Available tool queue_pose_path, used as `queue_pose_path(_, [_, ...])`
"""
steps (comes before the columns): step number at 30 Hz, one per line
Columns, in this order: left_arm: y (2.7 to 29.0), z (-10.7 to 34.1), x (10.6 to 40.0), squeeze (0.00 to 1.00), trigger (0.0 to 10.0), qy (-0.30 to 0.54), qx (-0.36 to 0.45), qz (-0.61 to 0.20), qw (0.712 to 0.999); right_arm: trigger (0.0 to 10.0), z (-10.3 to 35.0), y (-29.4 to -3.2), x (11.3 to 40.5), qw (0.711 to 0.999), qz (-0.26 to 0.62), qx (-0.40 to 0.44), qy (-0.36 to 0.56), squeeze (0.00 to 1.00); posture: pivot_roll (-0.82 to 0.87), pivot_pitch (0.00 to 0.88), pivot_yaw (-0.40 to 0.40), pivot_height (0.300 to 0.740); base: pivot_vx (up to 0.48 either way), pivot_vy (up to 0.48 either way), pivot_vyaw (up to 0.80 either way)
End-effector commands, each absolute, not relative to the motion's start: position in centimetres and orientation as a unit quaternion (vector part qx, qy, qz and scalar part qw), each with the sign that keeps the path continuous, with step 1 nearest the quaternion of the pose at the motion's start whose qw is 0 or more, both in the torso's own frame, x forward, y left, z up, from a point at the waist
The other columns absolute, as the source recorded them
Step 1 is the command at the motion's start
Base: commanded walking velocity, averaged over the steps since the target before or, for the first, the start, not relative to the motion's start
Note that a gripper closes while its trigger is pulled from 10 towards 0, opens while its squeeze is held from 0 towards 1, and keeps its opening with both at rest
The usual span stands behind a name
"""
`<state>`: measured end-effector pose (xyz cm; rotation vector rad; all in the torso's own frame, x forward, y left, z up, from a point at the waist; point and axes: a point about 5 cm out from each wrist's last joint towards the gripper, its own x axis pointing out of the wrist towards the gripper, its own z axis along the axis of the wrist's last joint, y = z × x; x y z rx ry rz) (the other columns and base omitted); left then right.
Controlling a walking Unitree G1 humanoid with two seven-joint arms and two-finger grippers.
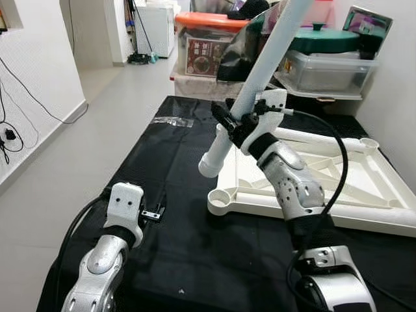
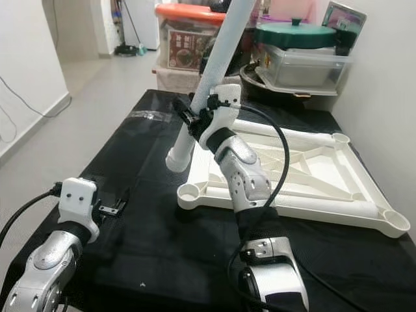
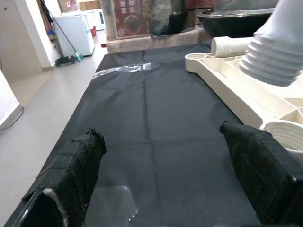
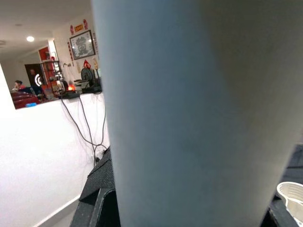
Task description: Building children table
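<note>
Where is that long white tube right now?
The table leg is up in the right gripper, tilted over the black cloth, its threaded end just above the near-left corner socket of the upturned white tabletop.

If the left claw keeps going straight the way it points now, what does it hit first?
Probably nothing soon. The open left claw points along the black cloth-covered table; a clear plastic wrapper lies far ahead. The upturned white plastic tabletop sits off to one side; depth is uncertain.

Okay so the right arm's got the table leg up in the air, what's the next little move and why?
Probably lower the table leg, bringing its threaded end down to the near corner socket of the upturned tabletop. The right gripper holds it tilted, its end above and beside that socket; the left gripper is open.
</note>
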<state>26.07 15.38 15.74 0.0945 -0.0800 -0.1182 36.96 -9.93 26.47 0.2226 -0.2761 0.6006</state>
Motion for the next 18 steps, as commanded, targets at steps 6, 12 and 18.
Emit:
queue_pose_path(6, [14.9, 15.0, 25.2, 0.0, 10.0, -0.019, 0.059, -0.069, 0.996, 10.0, 26.7, -9.4, 36.3, 0.934, 0.303, 0.116, -0.149, 0.0, 0.08, 0.106, -0.091, 0.74, 0.0, -0.441, 0.0])
queue_pose_path(12, [14.9, 15.1, 25.2, 0.0, 10.0, -0.018, 0.053, -0.065, 0.996, 10.0, 26.4, -9.1, 36.2, 0.933, 0.309, 0.117, -0.145, 0.0, 0.08, 0.113, -0.09, 0.74, 0.0, -0.458, 0.0])
queue_pose_path(18, [15.2, 15.0, 25.3, 0.0, 10.0, -0.009, 0.027, -0.048, 0.998, 10.0, 26.3, -8.9, 36.2, 0.933, 0.311, 0.116, -0.142, 0.0, 0.08, 0.124, -0.092, 0.74, 0.0, 0.0, 0.0])
